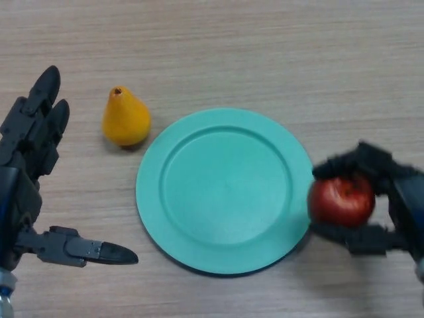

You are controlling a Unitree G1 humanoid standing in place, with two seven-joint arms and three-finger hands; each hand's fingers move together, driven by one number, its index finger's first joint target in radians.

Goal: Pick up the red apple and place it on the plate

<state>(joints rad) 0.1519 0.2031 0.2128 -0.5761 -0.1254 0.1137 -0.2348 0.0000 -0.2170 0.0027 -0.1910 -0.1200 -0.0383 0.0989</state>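
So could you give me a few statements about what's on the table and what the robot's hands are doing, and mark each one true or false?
1. The right hand is holding the red apple. True.
2. The apple already lies in the middle of the plate. False: it is at the plate's right edge, in the hand's grip, and nothing lies on the plate.
3. A yellow pear sits to the left of the plate. True.
4. The left hand is gripping the pear. False: it is open at the left edge of the table and apart from the pear.
5. The plate is red. False: it is green.
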